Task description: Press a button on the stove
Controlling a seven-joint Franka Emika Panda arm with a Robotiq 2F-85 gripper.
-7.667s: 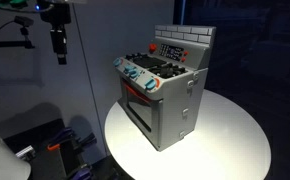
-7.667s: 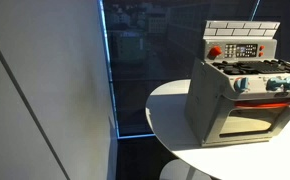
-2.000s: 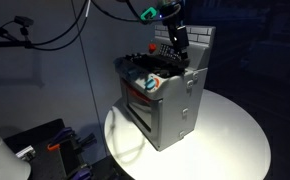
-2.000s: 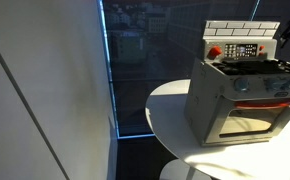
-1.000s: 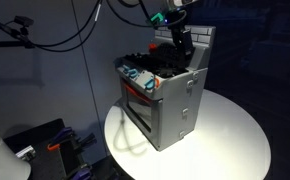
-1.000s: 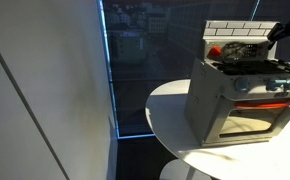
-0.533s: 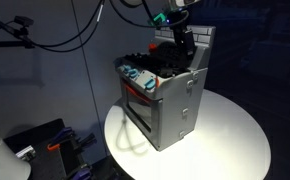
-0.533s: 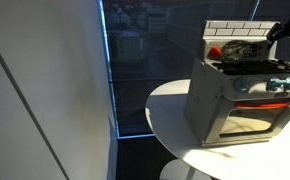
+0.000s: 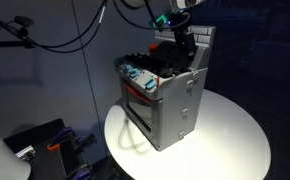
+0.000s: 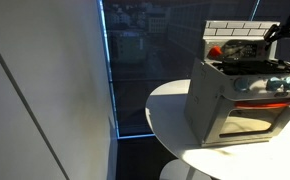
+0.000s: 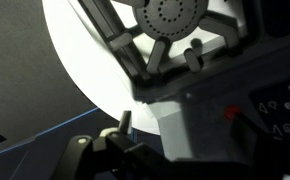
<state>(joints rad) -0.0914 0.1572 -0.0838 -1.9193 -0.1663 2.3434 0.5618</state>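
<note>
The grey toy stove (image 9: 168,100) stands on a round white table (image 9: 225,135), with teal knobs at its front and a brick-pattern back panel. It also shows in an exterior view (image 10: 235,100). My gripper (image 9: 188,47) hangs over the back of the cooktop, right at the control panel on the back panel. It looks wide open, holding nothing. It enters an exterior view at the right edge (image 10: 282,33). The wrist view is bright in places. It shows a burner (image 11: 175,15), a red button (image 11: 232,113) and a keypad of small buttons (image 11: 283,105) close below.
The round table's edge (image 10: 170,150) drops off to a dark floor. A pale wall panel (image 10: 45,90) stands beside the table. Cables (image 9: 55,35) hang at the back, and clutter lies by my base.
Since the earliest frames the arm has come from far off to the stove's back panel. Over the last second the gripper has barely shifted.
</note>
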